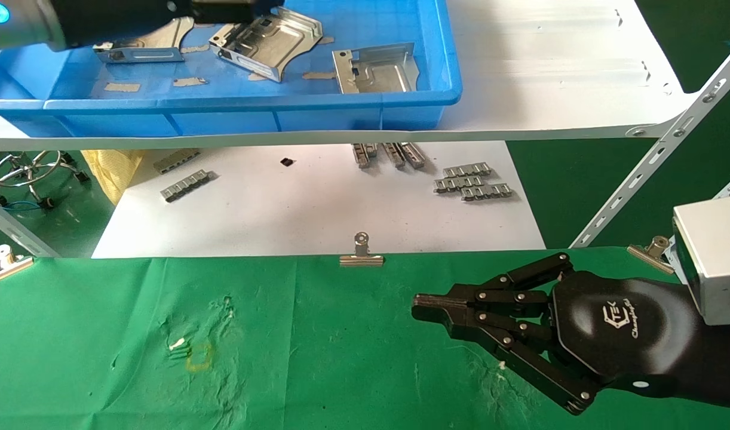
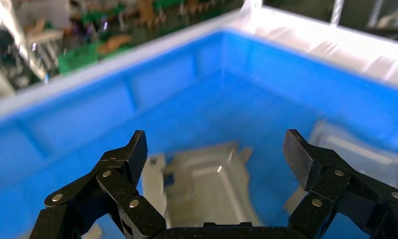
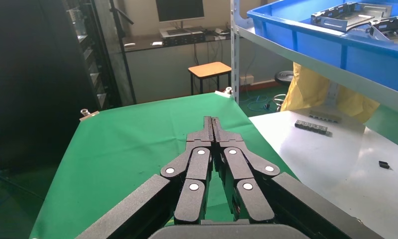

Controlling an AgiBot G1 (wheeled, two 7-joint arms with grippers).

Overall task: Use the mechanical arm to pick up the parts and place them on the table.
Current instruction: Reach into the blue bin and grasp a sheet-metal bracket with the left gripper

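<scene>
Three shiny silver parts lie in the blue bin [image 1: 221,104]: one at the left [image 1: 141,42], one in the middle [image 1: 266,42], one at the right [image 1: 374,68]. My left arm [image 1: 132,18] reaches over the bin along the top edge of the head view. In the left wrist view my left gripper [image 2: 214,149] is open, hovering above a part [image 2: 207,184] without touching it. My right gripper [image 1: 422,307] is shut and empty, well above the green table [image 1: 102,334] at the right; it also shows in the right wrist view [image 3: 213,122].
The bin stands on a white shelf [image 1: 550,65] held by a slanted metal strut [image 1: 658,161]. Below, a white board [image 1: 317,215] carries grey ribbed strips [image 1: 472,182]. Binder clips [image 1: 361,254] pin the cloth's far edge. A yellow square mark [image 1: 199,357] is on the cloth.
</scene>
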